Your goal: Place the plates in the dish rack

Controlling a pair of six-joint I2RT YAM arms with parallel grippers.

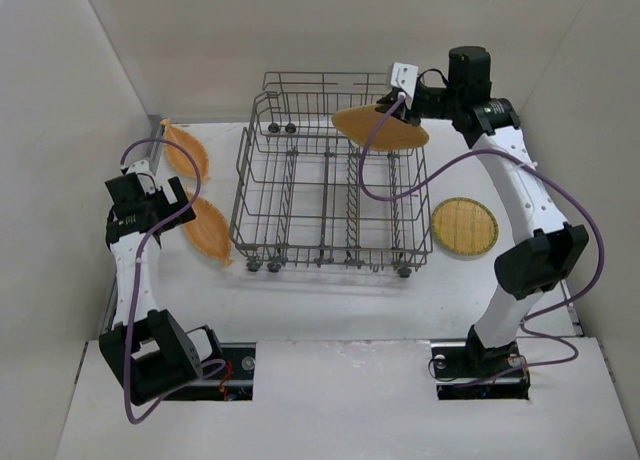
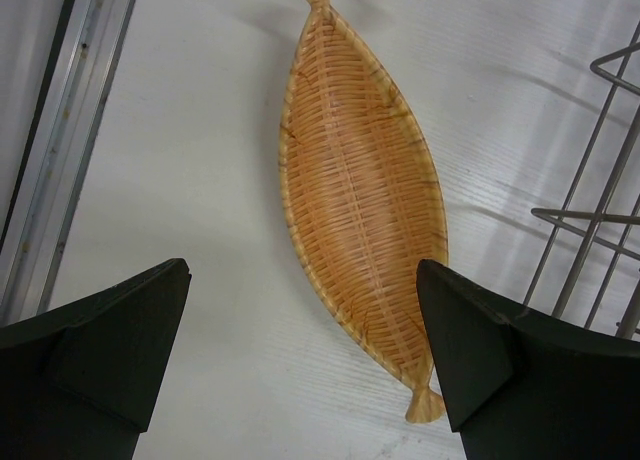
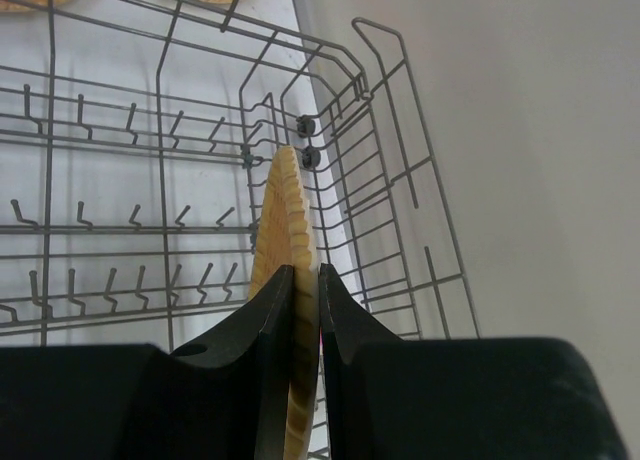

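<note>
From above, the right gripper (image 1: 388, 108) was pinching the held plate (image 1: 385, 130) by its rim and carrying it over the back right part of the rack (image 1: 240, 205). It was probably lifted that high so it could drop between the tines without catching the rail. The round plate (image 1: 465, 226) lay flat on the table below that gripper and nearer its arm's base, just outside the rack. On the other side, the left gripper (image 1: 165, 202) hung spread over the leaf plate (image 1: 208, 230), with the far leaf plate (image 1: 187, 148) beyond it.

In the left wrist view, the left gripper (image 2: 300, 280) had its jaws wide and touching nothing. The leaf plate (image 2: 350, 180) lay directly beneath and ahead of it, lengthwise between the fingers. That looked like a line-up for a grab across its narrow width. The plate was a woven, orange-tan, pointed oval with twisted tips. Rack (image 2: 590, 220) wires stood to the gripper's right.

In the right wrist view, the right gripper (image 3: 305, 275) was pressed onto the held plate (image 3: 285, 200). The plate stood on edge and ran straight ahead from the fingers, thin and ribbed along its rim. Turned upright like that, it suited a slot. The rack (image 3: 130, 230) and its tine rows lay below and to the left, with no plates visible in them.
</note>
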